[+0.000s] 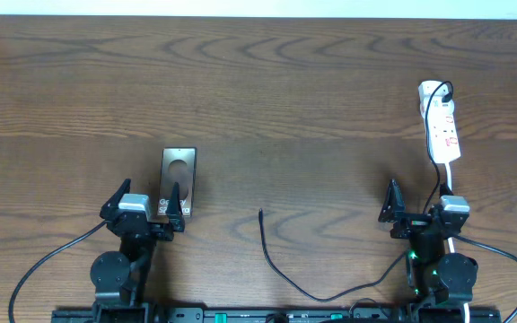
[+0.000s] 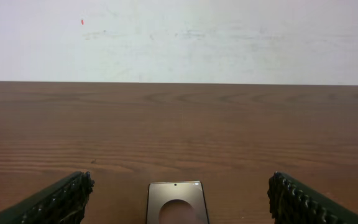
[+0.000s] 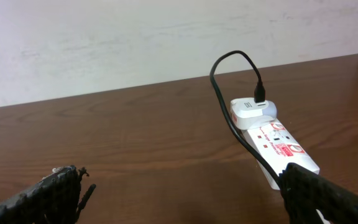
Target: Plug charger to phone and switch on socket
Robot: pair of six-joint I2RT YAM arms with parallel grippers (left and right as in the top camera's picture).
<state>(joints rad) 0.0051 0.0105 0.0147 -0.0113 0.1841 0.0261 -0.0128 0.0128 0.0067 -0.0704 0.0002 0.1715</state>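
Note:
The phone lies flat on the wooden table, its ring mark facing up. Its near end sits beside the inner finger of my left gripper. In the left wrist view the phone lies centred between the wide-open fingers. The white socket lies at the far right, ahead of my open right gripper. The charger is a thin black cable. Its free tip rests mid-table and its other end enters a white adapter on the socket.
The charger cable loops along the table's near edge between the two arm bases, then passes the right arm up to the socket. A white cord runs from the socket toward the right arm. Thick black arm cables trail at both near corners.

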